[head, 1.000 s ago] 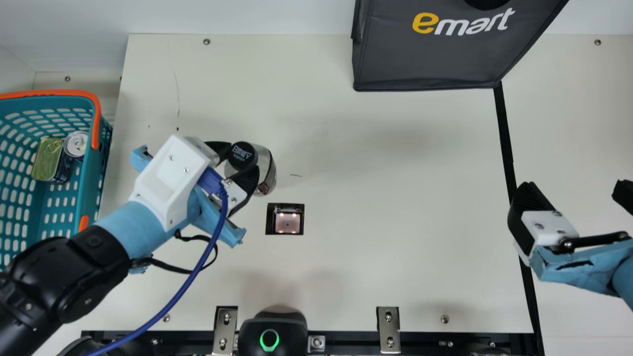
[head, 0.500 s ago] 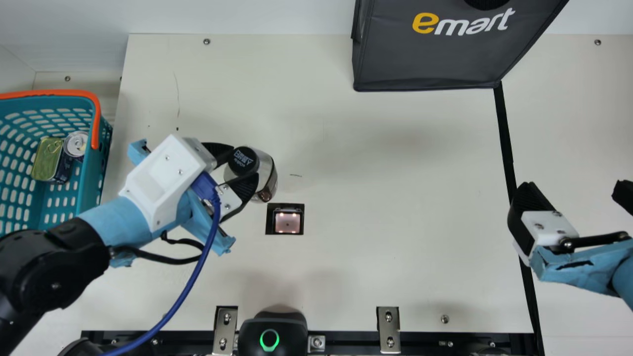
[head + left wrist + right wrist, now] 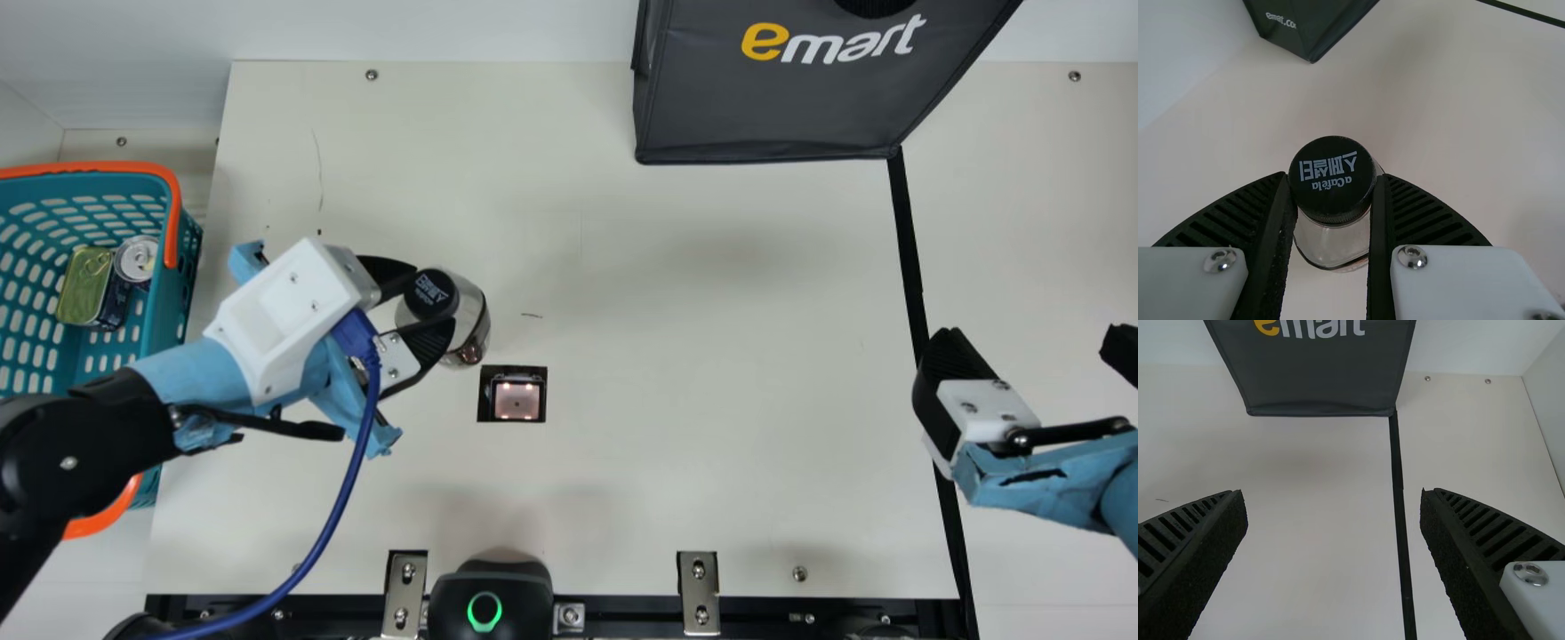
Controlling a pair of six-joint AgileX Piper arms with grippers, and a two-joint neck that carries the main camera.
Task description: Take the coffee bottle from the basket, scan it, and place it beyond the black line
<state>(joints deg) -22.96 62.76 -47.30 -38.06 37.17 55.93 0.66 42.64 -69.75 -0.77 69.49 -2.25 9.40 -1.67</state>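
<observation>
Holding the coffee bottle (image 3: 465,322) by its cap, the left gripper (image 3: 433,294) is pressing a ribbed finger to either side, just left of and a little beyond the scanner window (image 3: 516,400). Whether the base is touching the table, I cannot tell. At right, the right gripper (image 3: 1031,338) is waiting empty, its fingers spread wide, around the black line (image 3: 908,240).

Nearest, a black rounded unit (image 3: 489,587) is showing a green ring, and a slack blue cable (image 3: 343,498) is curving up to the left arm; it could be catching on something if that arm swings far. With the grip sitting so high on a smooth round cap, the bottle could be pivoting or slipping if its base knocks the table. A code facing away from the window would probably be missing the read, and a rushed handover could be tipping it short of the line.

Farther on, the bottle is gleaming, clear and rounded-square beneath a matte black cap with white lettering. At left, the slotted teal plastic basket (image 3: 169,302) is carrying a bright metal can (image 3: 136,259) and a flat gold-topped tin (image 3: 86,284). Farthest, a dark-grey fabric bag (image 3: 782,102) is standing with creased seams.
</observation>
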